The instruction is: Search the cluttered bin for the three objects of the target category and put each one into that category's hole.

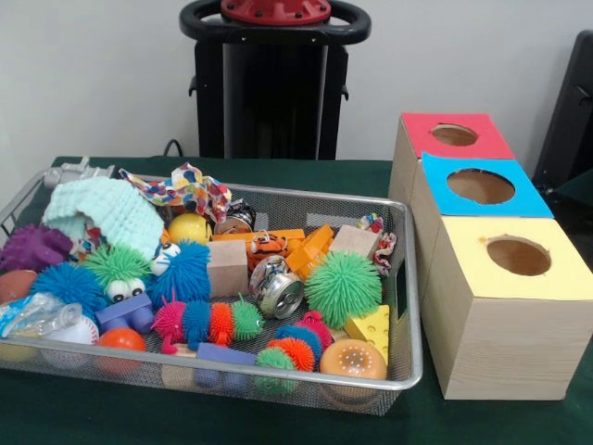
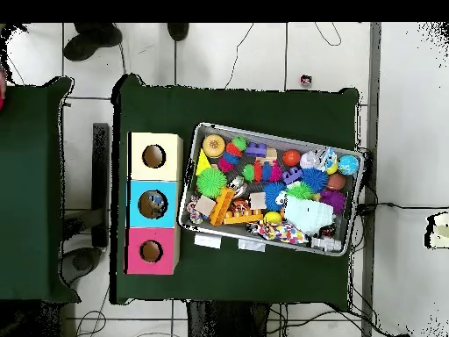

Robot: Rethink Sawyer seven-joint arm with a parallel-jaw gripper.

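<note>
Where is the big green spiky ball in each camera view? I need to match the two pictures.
Front view: the green spiky ball lies in the wire bin's right part, near the boxes, beside the yellow cheese-shaped block.
Overhead view: the same ball lies at the bin's left end, near the boxes.
Shared landmark: the yellow-topped box, the box closest to the ball in both views.

A green-covered table (image 1: 278,422) carries a toy-filled wire-mesh bin (image 1: 412,306) on the left and three wooden boxes (image 1: 505,348) just beside it on the right.
</note>
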